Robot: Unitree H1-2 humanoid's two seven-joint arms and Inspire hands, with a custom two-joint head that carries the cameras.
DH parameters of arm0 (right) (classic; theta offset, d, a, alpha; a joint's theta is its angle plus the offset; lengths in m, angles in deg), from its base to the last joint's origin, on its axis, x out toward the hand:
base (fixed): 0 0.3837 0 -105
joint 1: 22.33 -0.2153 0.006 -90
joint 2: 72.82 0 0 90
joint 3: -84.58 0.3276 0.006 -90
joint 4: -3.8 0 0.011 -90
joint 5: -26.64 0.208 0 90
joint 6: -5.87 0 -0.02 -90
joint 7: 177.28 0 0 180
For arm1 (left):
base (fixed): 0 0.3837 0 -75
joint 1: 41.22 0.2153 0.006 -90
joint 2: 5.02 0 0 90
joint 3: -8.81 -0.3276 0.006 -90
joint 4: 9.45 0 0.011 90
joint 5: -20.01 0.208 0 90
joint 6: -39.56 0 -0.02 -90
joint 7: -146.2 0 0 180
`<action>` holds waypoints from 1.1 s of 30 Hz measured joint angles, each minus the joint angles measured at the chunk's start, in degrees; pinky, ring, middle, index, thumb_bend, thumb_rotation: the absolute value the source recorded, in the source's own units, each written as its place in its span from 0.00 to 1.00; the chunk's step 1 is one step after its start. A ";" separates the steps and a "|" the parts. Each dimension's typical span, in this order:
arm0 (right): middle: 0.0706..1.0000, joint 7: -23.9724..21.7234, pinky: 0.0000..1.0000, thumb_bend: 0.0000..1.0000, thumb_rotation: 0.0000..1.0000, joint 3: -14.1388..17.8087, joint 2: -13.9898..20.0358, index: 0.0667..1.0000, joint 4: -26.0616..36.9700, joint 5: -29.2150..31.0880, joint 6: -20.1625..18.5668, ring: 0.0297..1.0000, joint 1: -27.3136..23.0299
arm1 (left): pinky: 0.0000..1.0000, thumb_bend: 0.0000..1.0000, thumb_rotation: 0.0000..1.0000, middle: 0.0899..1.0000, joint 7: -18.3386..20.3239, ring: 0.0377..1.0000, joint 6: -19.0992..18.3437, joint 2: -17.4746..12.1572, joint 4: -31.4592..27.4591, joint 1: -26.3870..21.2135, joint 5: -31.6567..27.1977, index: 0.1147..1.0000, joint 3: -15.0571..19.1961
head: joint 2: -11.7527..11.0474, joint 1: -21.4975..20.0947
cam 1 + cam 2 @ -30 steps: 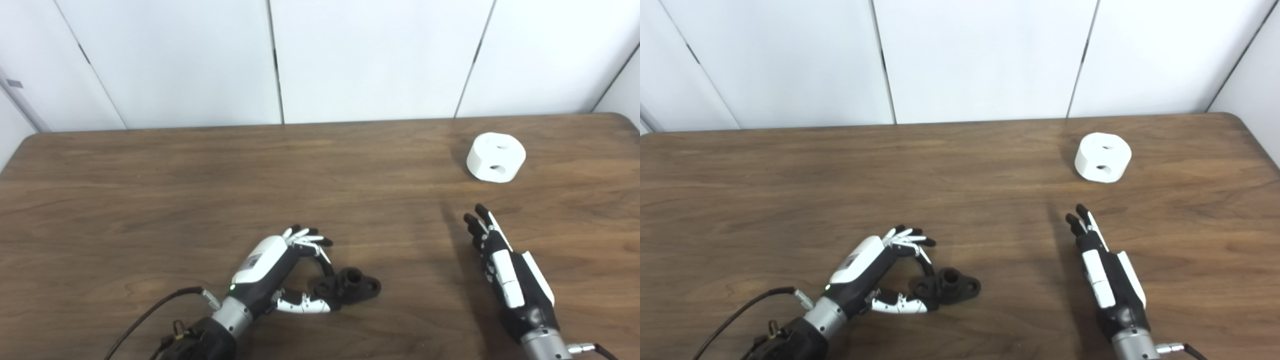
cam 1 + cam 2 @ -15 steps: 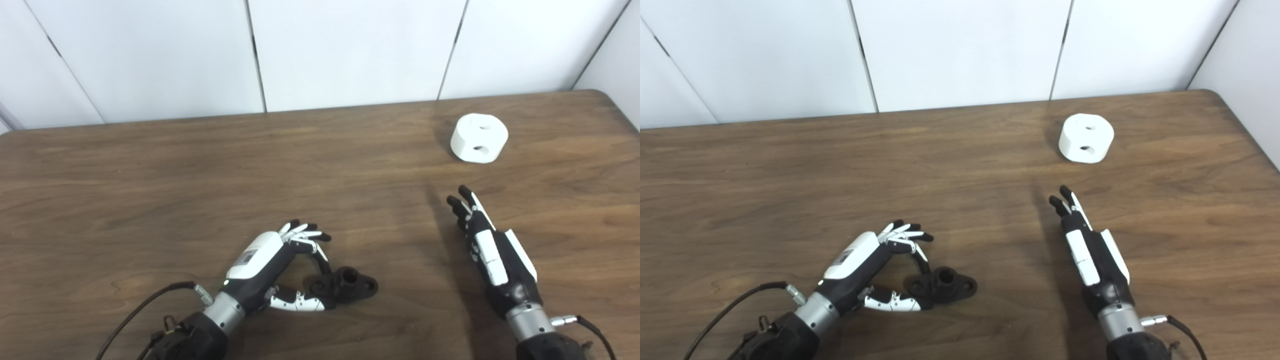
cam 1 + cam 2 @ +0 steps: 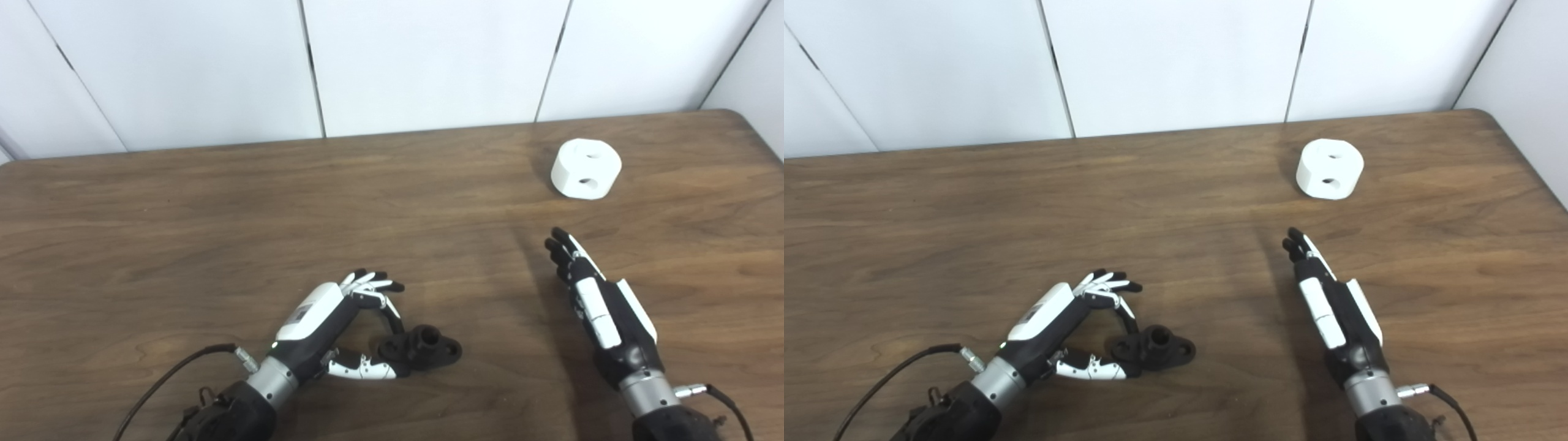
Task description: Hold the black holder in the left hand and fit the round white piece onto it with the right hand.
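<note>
The black holder (image 3: 422, 351) is lain flat on the wooden table (image 3: 184, 233), at the fingertips of the left hand (image 3: 334, 318). The right hand (image 3: 597, 306) is held open, fingers straight, short of the round white piece (image 3: 586, 169).

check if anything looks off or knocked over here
Nothing stands out. The black holder lies flat at the left hand; the round white piece sits undamaged beyond the open right hand.

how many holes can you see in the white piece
2: both in the round white piece at the far right of the table, one on top, one in its near side; others may be hidden.
</note>
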 measured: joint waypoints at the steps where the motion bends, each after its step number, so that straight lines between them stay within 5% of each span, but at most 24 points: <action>1: 0.94 0.02 0.97 0.67 0.57 0.31 0.10 0.91 0.39 -0.46 -0.09 0.97 -0.33 | 1.00 0.52 0.05 0.86 -0.05 0.96 0.17 0.00 0.08 0.01 -0.02 0.42 0.10 | 0.00 -0.09; 12: 0.92 0.09 0.96 0.64 0.56 4.73 1.98 0.91 4.95 -1.20 -3.96 0.96 -3.20 | 0.99 0.52 0.06 0.84 -4.25 0.93 6.67 -0.09 2.18 1.47 8.15 0.42 -0.19 | 0.53 -0.44; 18: 0.91 0.25 0.98 0.63 0.62 5.07 1.68 0.90 5.72 -1.15 -5.05 0.96 -3.33 | 0.81 0.52 0.05 0.78 -6.85 0.83 8.69 -0.48 1.39 1.32 16.13 0.42 -0.78 | 0.79 0.00; 23: 0.92 0.25 0.98 0.60 0.63 5.86 1.69 0.90 5.99 -0.06 -5.90 0.96 -3.28 | 0.92 0.52 0.05 0.77 -6.47 0.85 8.35 -1.18 -0.65 1.11 22.29 0.42 -1.92 | 0.88 0.09; 33: 0.93 0.21 0.99 0.64 0.64 7.93 2.28 0.92 7.72 2.01 -7.14 0.98 -3.43 | 0.92 0.52 0.05 0.76 -6.54 0.85 7.53 -0.31 -3.27 1.78 29.17 0.42 -2.61 | 0.88 0.09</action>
